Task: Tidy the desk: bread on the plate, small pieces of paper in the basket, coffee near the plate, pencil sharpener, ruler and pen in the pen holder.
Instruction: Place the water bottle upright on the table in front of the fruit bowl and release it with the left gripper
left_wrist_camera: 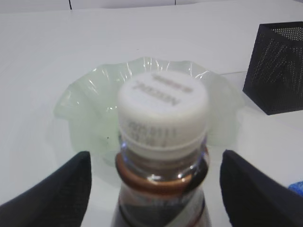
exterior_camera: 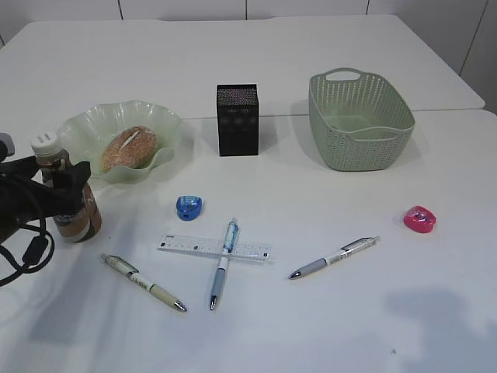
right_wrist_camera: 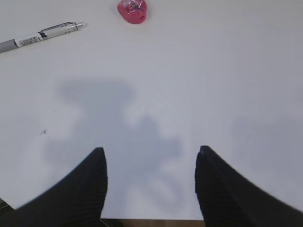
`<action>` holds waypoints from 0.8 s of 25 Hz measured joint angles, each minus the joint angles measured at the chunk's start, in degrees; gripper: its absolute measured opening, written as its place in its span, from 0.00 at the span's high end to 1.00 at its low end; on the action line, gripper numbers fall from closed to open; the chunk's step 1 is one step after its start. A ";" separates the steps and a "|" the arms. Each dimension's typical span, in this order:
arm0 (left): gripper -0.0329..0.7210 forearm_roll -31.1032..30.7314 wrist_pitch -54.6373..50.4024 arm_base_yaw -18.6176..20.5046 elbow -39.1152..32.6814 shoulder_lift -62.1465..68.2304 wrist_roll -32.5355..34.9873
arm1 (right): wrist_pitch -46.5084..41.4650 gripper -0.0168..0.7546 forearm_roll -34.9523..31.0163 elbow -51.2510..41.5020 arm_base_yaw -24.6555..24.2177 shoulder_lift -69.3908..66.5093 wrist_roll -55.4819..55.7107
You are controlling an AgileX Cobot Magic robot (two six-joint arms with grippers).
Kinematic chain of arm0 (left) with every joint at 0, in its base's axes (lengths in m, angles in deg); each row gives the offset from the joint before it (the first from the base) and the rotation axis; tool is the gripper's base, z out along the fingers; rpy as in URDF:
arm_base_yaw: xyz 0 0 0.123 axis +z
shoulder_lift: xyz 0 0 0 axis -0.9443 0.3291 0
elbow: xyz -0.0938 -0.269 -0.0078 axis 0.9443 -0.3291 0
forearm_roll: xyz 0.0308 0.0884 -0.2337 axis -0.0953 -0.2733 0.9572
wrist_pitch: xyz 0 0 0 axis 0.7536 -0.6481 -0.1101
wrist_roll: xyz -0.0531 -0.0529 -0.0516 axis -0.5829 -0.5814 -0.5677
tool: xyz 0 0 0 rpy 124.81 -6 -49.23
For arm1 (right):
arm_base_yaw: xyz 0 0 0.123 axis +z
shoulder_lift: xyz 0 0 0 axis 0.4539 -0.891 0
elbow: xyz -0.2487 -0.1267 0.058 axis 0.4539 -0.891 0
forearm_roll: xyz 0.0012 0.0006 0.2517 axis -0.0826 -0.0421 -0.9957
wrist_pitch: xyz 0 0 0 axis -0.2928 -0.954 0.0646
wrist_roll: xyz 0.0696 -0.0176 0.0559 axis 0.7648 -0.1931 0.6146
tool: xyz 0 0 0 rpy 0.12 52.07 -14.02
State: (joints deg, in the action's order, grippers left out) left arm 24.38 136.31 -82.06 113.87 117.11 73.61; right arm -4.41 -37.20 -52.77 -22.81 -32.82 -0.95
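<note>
so the coffee bottle (exterior_camera: 68, 194) is standing upright on the bench (exterior_camera: 326, 311), just beside the green plate (exterior_camera: 167, 128) w/ the bread (exterior_camera: 129, 148) already on it. left gripper (left_wrist_camera: 161, 189) has its fingers either side of the bottle neck, wide apart w/ visible gaps on both sides in the wrist view, so it's not clamping anything. looks to me like coffee's basically parked and the arm just needs to back straight off w/o tipping it.

right gripper (right_wrist_camera: 150, 184) is open too, empty, hovering over bare bench. the pink sharpener (right_wrist_camera: 132, 10) sits straight ahead of it, a bit left of centre, and the grey pen (right_wrist_camera: 40, 35) is further left, long axis running roughly left-right across that view.

so imo right arm is way nearer the pink sharpener + grey pen. blue sharpener (exterior_camera: 189, 207), the ruler (exterior_camera: 214, 248) w/ the blue pen (exterior_camera: 223, 263) lying across it, and the beige pen (exterior_camera: 144, 282) are closer to the left arm. pen holder (exterior_camera: 237, 120) is mid-bench behind them, basket (exterior_camera: 359, 120) to its right. can't see any paper scraps.
</note>
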 joint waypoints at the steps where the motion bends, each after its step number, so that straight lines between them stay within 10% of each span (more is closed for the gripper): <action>1: 0.16 -0.11 0.00 0.00 0.00 -0.53 0.24 | 0.00 0.37 0.00 0.00 0.00 0.00 0.00; 20: 0.17 -0.22 0.00 0.00 0.00 -10.56 2.64 | 0.00 0.37 0.98 0.00 0.00 0.00 0.00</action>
State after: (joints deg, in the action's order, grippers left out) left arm 24.16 136.31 -82.06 113.87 106.55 76.26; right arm -4.41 -36.22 -52.77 -22.81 -32.82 -0.95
